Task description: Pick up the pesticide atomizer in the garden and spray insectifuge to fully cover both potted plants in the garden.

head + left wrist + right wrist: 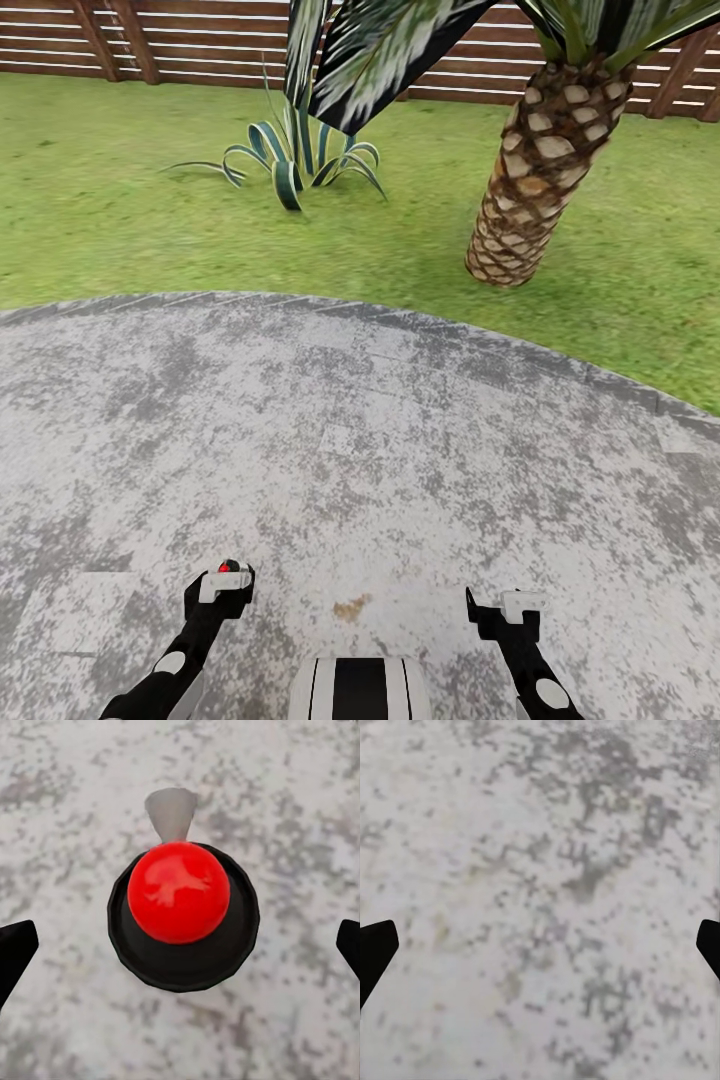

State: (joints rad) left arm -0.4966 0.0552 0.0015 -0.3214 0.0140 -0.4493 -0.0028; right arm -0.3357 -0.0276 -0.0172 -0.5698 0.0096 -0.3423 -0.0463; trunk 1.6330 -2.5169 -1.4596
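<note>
Closest to me is my own trunk [360, 690], a white and black striped hump low in the head view, with both arms reaching forward on either side of it. Under them spreads the round patio [350, 440], mottled grey and white stone with a small brownish stain just ahead of my trunk. Past its curved edge lies the green lawn [120, 200], where a striped agave [295, 160] and a scaly palm trunk [530, 170] stand, and a brown slatted fence [200, 40] closes the far side. My left gripper [225, 585] has the atomizer [182, 916] in it: in the left wrist view I look straight down on its glossy red tip, seated in a round black body, with a small pale grey nozzle sticking out to one side. The black fingers [15, 952] sit wide at the edges of that view, so I cannot tell how tightly they grip. My right gripper [505, 605] hangs over bare stone, fingers spread apart and holding nothing.
</note>
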